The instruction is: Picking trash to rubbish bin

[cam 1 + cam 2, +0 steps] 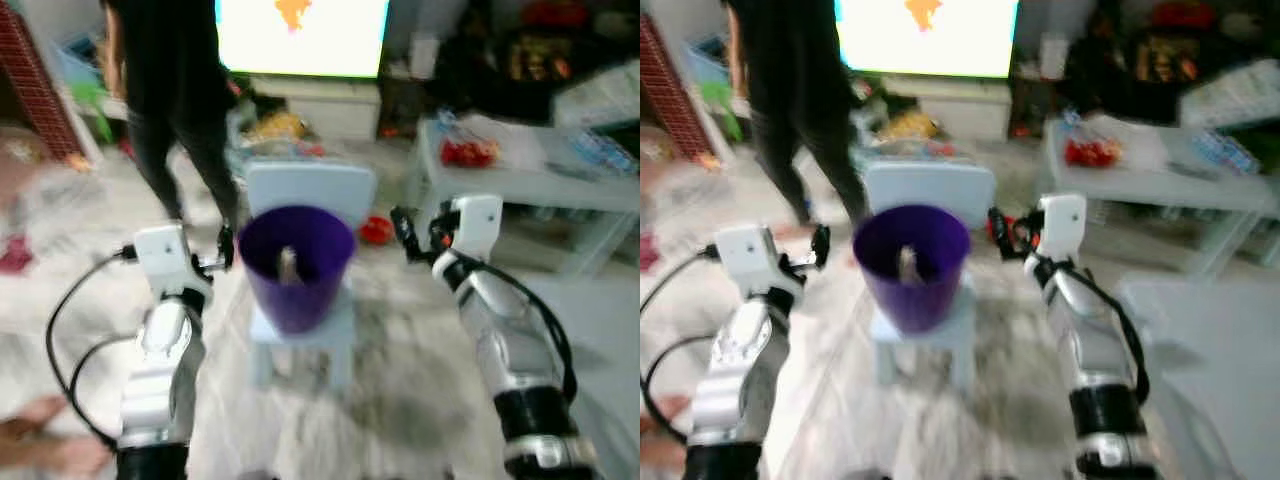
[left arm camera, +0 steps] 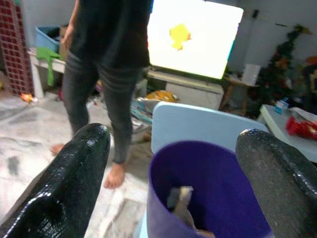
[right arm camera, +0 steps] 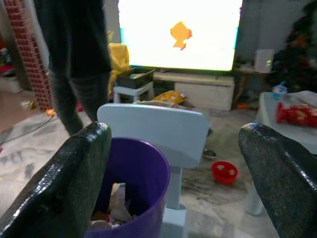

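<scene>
A purple rubbish bin [image 1: 297, 265] stands on the seat of a small pale blue chair [image 1: 310, 188] straight ahead of me. Crumpled pale trash [image 1: 288, 264] lies inside it, and the trash [image 3: 115, 206] also appears in the right wrist view. My left gripper [image 1: 222, 250] hovers just left of the bin's rim, open, with nothing between its black fingers [image 2: 74, 183]. My right gripper [image 1: 403, 232] is held to the right of the bin, a little apart from it. It is open and empty too, its fingers [image 3: 74, 183] spread wide.
A person in dark clothes [image 1: 170, 90] stands barefoot behind the chair to the left. A bright screen [image 1: 300, 35] is at the back. A low white table [image 1: 540, 185] with a red packet [image 1: 465, 152] is on the right. A red bowl [image 3: 224, 171] lies on the floor. A hand [image 1: 40, 435] is at lower left.
</scene>
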Robot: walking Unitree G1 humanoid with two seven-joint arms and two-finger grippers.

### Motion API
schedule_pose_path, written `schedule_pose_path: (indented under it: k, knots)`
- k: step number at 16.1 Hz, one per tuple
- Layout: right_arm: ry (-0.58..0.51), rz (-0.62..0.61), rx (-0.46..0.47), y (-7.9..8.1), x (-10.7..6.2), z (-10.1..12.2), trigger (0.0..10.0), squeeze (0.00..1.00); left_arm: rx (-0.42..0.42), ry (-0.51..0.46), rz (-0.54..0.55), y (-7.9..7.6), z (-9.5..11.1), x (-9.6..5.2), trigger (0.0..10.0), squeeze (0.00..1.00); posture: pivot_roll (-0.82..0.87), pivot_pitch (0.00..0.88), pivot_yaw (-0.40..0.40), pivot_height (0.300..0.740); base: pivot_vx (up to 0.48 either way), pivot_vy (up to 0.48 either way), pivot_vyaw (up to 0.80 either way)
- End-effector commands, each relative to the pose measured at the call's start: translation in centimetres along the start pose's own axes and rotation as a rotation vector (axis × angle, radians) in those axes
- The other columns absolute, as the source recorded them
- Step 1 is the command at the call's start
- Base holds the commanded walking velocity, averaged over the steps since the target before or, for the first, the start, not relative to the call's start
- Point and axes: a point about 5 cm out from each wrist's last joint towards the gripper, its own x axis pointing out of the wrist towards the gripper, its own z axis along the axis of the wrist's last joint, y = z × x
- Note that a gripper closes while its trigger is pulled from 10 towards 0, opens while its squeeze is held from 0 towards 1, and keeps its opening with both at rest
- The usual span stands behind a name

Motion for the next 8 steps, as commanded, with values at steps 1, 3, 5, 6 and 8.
schedule_pose_path:
  k: [1,3,5,6,8]
  knots:
    - [-0.022,0.003,-0.014,0.04,0.2,0.8,10.0,1.0,0.003,-0.01,-0.006,-0.33,0.35,0.16,10.0,0.0,0.06,0.0,-0.052,0.74,-0.36,0.0,0.0]
    - [-0.021,0.001,-0.016,-0.04,0.16,0.82,10.0,1.0,0.001,-0.007,-0.003,-0.33,0.23,0.08,10.0,0.0,0.06,0.0,-0.053,0.74,-0.358,0.0,0.0]
    - [-0.02,0.001,-0.017,-0.06,0.13,0.81,10.0,1.0,0.001,-0.004,-0.002,-0.31,0.14,0.05,10.0,0.0,0.06,0.0,-0.054,0.74,-0.354,0.0,0.0]
    - [-0.02,0.0,-0.019,-0.07,0.12,0.82,10.0,1.0,0.0,-0.003,-0.003,-0.32,0.1,0.05,10.0,0.0,0.05,0.0,-0.052,0.74,-0.352,0.0,0.0]
    - [-0.019,-0.003,-0.021,-0.11,0.11,0.83,10.0,1.0,0.0,-0.002,-0.006,-0.41,0.06,0.11,10.0,0.0,0.05,0.0,-0.053,0.74,-0.352,0.0,0.0]
